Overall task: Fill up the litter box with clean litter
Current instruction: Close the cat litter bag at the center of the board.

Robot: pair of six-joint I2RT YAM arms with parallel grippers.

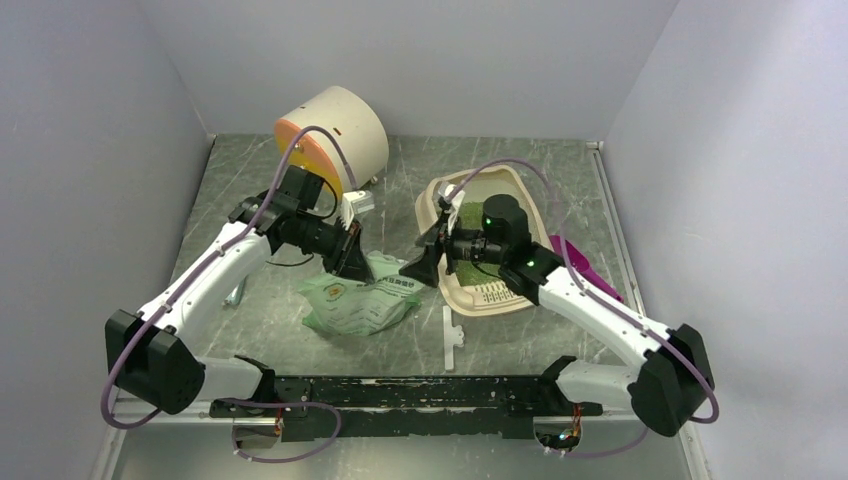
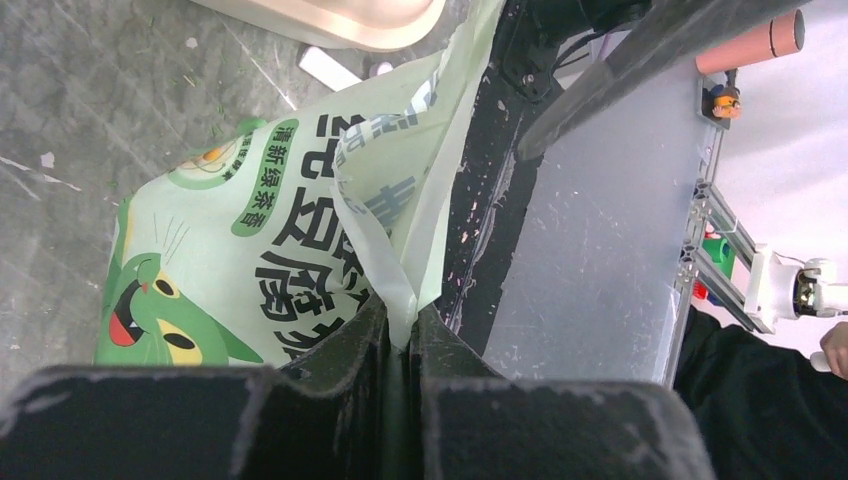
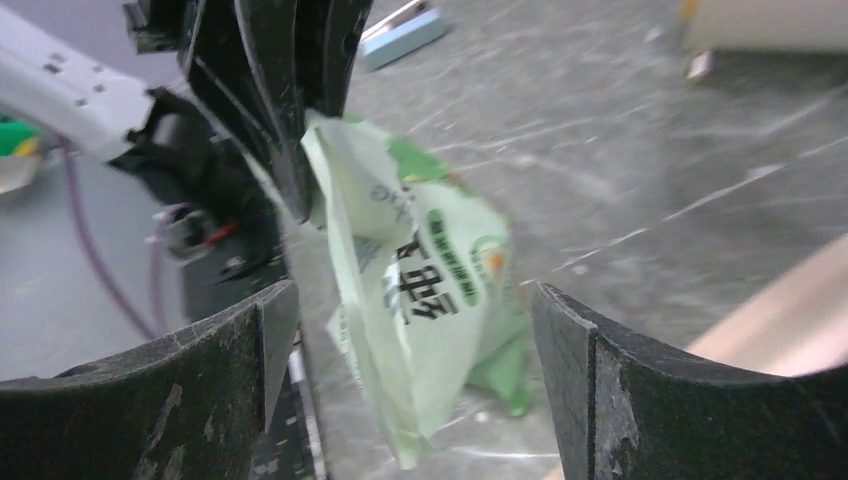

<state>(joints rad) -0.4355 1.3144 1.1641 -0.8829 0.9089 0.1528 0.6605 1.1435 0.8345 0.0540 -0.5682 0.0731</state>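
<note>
Between the two grippers lies a light-green printed litter bag, slumped on the grey marbled table.

Left gripper: jaws pressed together, clamped on the bag's upper edge. In the left wrist view its fingers pinch a fold of the film, and the printed face with the cartoon cat spreads out ahead of the tips.

Right gripper: jaws spread wide and holding nothing. In the right wrist view its fingers frame the bag, which sits just ahead of them, apparently touched by neither. The left gripper's closed tips grip the bag's top directly opposite.

Litter box: a beige tray resting flat on the table just behind and beside the right gripper, beneath that arm's wrist.
- **Long axis:** it runs from the far side of the table toward the arm bases, slightly slanted.
- **Near end:** the slotted grille ledge points toward the bases.
- **Far end:** the rounded end points away from them.

Clean litter: a bed of green granules in the tray's middle and near part, partly hidden by the right wrist.

Cream round drum: orange-faced, standing beyond the left gripper. A magenta scoop lies on the far side of the tray from both grippers.
</note>
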